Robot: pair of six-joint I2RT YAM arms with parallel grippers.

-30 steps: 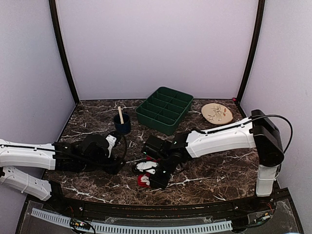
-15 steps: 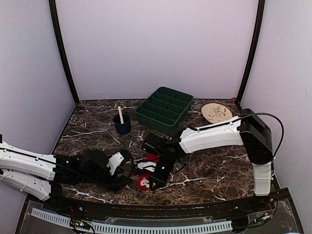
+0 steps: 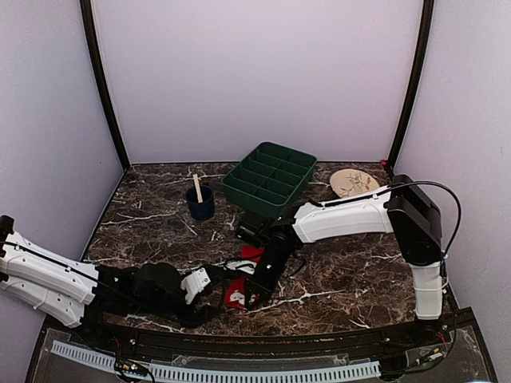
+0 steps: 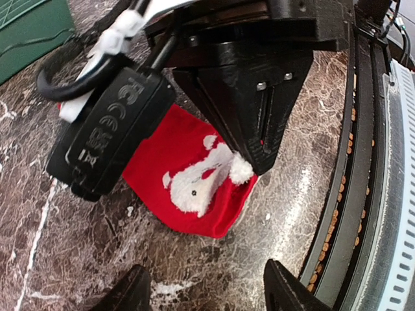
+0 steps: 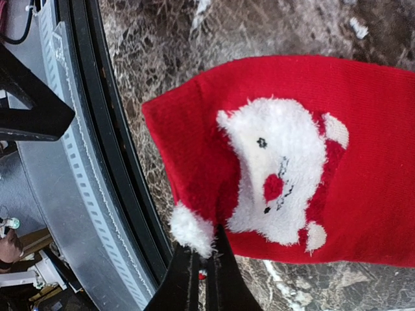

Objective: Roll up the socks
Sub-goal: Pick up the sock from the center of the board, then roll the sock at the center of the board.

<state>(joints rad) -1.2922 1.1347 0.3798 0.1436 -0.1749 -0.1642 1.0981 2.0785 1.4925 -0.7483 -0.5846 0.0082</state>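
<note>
right hand (image 5: 201,254) pinches red sock (image 5: 382,162) hem | left hand (image 4: 207,288) spread, just beside

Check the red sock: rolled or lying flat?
Flat, unrolled. The red sock lies spread on the marble table, white face patch fully showing; the right gripper, jaws shut, sits at its pompom edge.

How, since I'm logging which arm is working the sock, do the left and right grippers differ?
The left gripper stands open; the right gripper is shut. The left gripper holds nothing; the right gripper pinches the edge of the red sock. The left gripper lies low, facing the sock from beside it; the right gripper comes down onto it from above. Both are black and sit near the front edge of the table.
</note>
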